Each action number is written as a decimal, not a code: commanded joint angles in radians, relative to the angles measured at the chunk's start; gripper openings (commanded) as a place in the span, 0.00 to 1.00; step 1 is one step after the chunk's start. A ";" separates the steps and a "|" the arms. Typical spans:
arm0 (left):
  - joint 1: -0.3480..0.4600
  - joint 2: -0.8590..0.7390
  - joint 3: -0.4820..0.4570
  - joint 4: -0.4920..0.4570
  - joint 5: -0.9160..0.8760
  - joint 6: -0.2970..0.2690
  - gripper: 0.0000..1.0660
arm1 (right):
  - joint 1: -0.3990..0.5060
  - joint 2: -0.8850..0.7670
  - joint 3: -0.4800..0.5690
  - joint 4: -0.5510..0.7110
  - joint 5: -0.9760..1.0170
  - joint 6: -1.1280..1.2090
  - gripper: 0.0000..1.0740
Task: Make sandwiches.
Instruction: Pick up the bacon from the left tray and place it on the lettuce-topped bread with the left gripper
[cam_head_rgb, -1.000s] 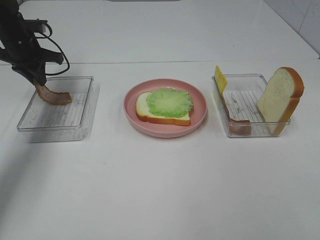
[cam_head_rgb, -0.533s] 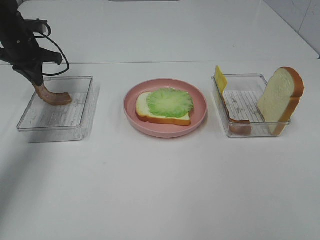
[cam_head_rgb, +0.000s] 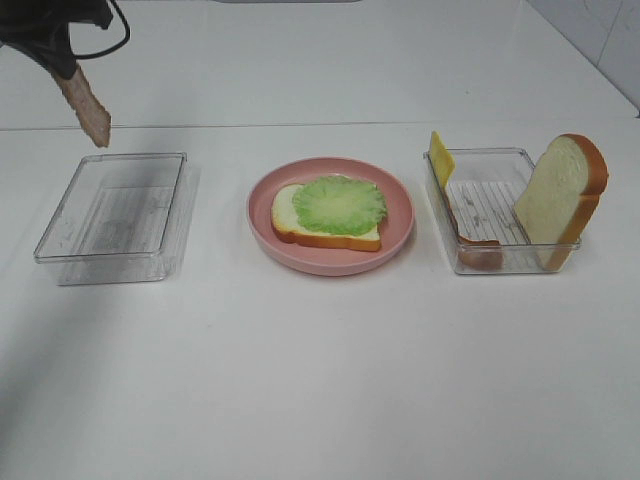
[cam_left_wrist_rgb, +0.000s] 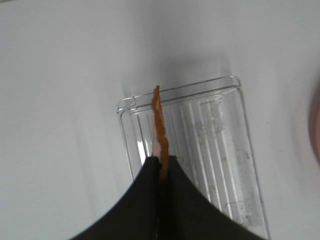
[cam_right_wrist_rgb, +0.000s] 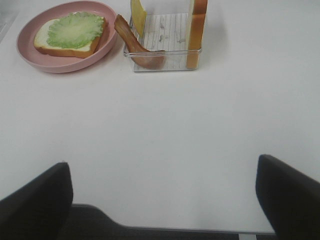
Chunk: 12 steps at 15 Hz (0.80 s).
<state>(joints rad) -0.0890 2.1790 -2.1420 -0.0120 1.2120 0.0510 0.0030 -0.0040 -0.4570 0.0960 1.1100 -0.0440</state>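
A bread slice topped with a green lettuce leaf lies on the pink plate. My left gripper is shut on a brown bacon strip and holds it hanging in the air above the far edge of the left clear tray, which holds nothing. In the left wrist view the strip sticks out between the shut fingers over the tray. The right tray holds a yellow cheese square, a bacon strip and an upright bread slice. My right gripper is open, high over bare table.
The white table runs wide in front of the plate and trays. In the right wrist view the plate and the right tray lie far ahead of the fingers. A white wall edge shows at the far right.
My left gripper has lifted the bacon strip up out of the left tray; the strip now hangs free in the air. The tray is left empty. The right arm has not moved.
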 joint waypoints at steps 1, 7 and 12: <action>-0.044 -0.059 -0.003 -0.032 0.040 -0.011 0.00 | -0.002 -0.029 0.004 0.002 -0.007 -0.003 0.90; -0.178 -0.073 -0.136 -0.143 0.099 -0.001 0.00 | -0.002 -0.029 0.004 0.002 -0.007 -0.003 0.90; -0.268 -0.048 -0.152 -0.366 0.050 0.059 0.00 | -0.002 -0.029 0.004 0.002 -0.007 -0.003 0.90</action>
<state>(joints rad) -0.3520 2.1270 -2.2890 -0.3510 1.2170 0.1020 0.0030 -0.0040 -0.4570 0.0960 1.1100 -0.0440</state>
